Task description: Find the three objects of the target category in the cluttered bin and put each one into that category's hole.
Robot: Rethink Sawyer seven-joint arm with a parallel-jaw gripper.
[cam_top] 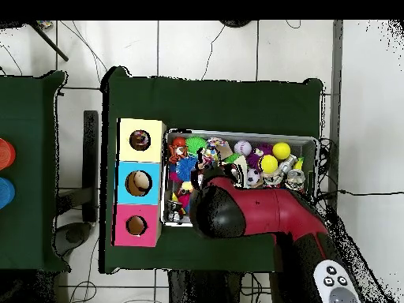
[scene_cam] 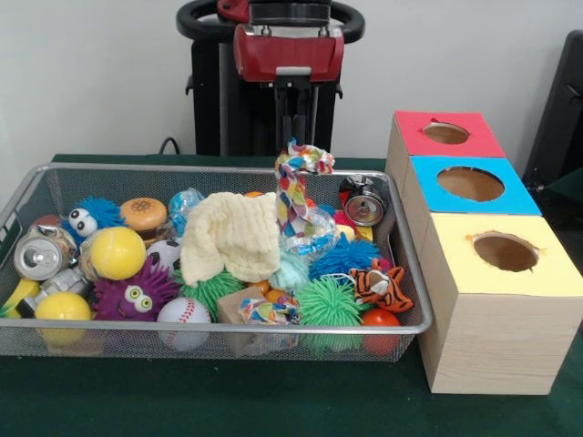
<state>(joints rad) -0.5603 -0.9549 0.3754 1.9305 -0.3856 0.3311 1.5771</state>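
A wire mesh bin [scene_cam: 36,196] crowds its contents together, so each item must be lifted clear to be sorted. From the left lie a crushed can [scene_cam: 41,255], a yellow ball [scene_cam: 117,252], a purple googly-eyed toy [scene_cam: 137,293] and a baseball [scene_cam: 183,314]. At centre a cream knitted cloth [scene_cam: 232,235] drapes over neighbours, hiding what lies beneath. Above it the gripper [scene_cam: 293,144] pinches a crumpled colourful wrapper [scene_cam: 296,196], raised partly out of the clutter, presumably for transfer. At right stands a wooden box with a red hole [scene_cam: 446,133], a blue hole [scene_cam: 470,183] and a yellow hole [scene_cam: 505,252], just beside the bin; the target category cannot be told.
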